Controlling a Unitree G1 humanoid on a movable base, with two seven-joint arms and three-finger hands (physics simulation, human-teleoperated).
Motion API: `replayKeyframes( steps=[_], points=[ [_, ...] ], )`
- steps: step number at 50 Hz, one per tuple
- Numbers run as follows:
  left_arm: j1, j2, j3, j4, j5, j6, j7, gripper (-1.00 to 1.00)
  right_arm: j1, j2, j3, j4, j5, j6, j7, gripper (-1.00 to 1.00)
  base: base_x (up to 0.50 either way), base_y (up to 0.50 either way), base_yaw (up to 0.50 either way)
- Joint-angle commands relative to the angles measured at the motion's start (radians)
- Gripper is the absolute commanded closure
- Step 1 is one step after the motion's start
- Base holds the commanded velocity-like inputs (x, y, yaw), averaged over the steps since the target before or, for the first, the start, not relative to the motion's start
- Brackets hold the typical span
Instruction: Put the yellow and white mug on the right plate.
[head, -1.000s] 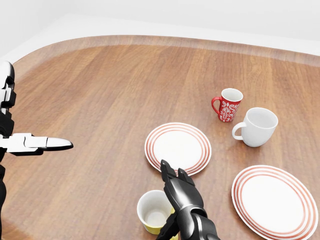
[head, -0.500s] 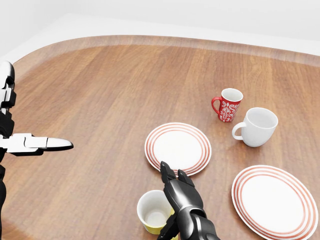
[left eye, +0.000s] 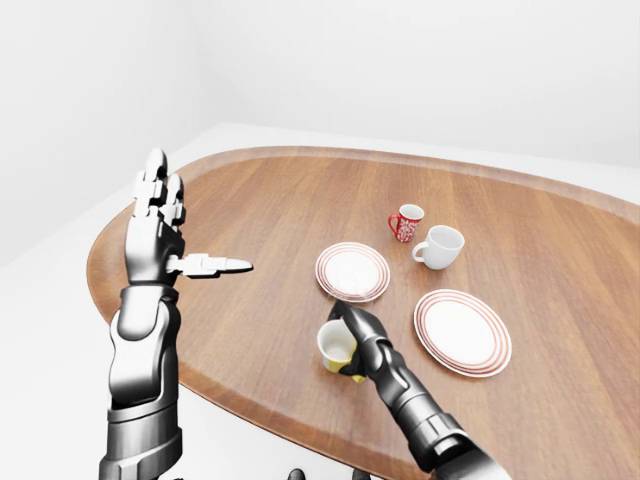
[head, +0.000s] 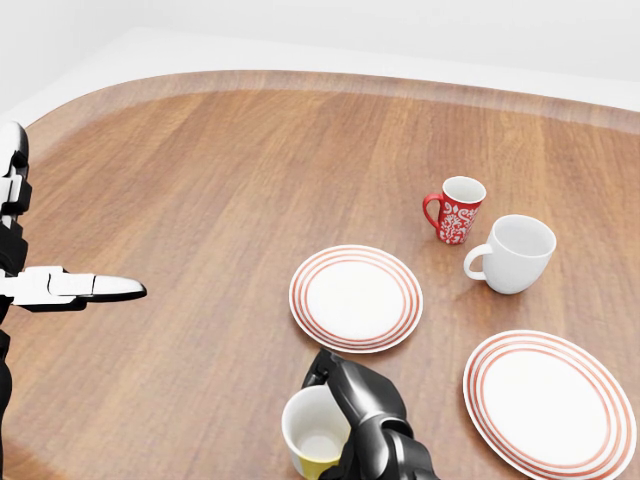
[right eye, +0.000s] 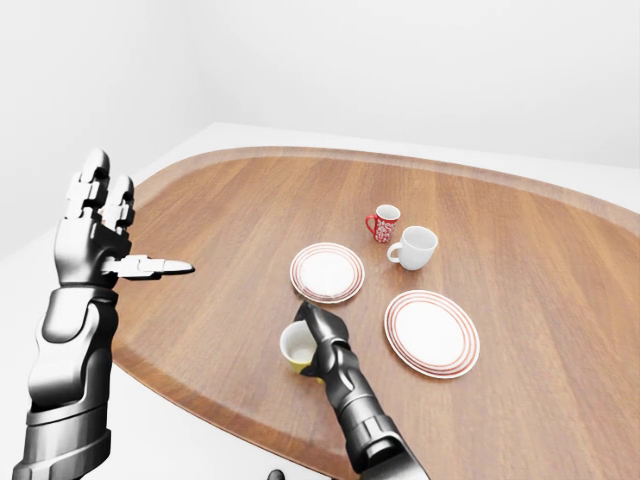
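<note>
Yellow-and-white mug (head: 315, 436); red mug (head: 457, 210), white floral print; white plates (head: 355, 297), red rings; brown wood-grain table (head: 200, 190)

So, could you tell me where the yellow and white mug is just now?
The yellow and white mug sits at the head view's bottom centre, below the left plate, with the right hand wrapped round its right side.

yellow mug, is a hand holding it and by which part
Yes: the right hand is closed round the yellow mug, fingers over its rim and right side. The left hand is open and holds nothing.

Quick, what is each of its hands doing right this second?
Left hand: open, fingers spread, raised beside the table, holding nothing.
Right hand: fingers curled round the yellow and white mug, gripping it.
</note>
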Motion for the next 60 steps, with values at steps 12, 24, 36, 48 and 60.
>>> replayKeyframes(
  steps=[12,24,36,48,60],
  points=[
    [-0.005,0.003,-0.001,0.015,0.007,0.0,0.001,-1.0,0.032,-0.014,-0.007,-0.178,-0.012,0.021,0.073,1.0,0.0,0.0,0.0],
    [-0.007,0.005,0.001,0.016,0.004,0.0,0.002,-1.0,0.038,-0.034,-0.021,-0.284,-0.005,0.021,0.146,1.0,0.0,0.0,0.0],
    [-0.006,0.005,0.001,0.008,0.009,0.0,0.002,-1.0,0.009,-0.065,-0.054,-0.32,0.024,0.021,0.18,1.0,0.0,0.0,0.0],
    [-0.005,0.004,0.001,0.012,0.008,0.0,0.001,-1.0,-0.023,-0.109,-0.094,-0.384,0.052,0.021,0.225,1.0,0.0,0.0,0.0],
    [-0.003,0.004,0.002,0.008,0.007,0.0,0.002,-1.0,-0.041,-0.151,-0.127,-0.411,0.074,0.021,0.247,1.0,0.0,0.0,0.0]
  ],
)
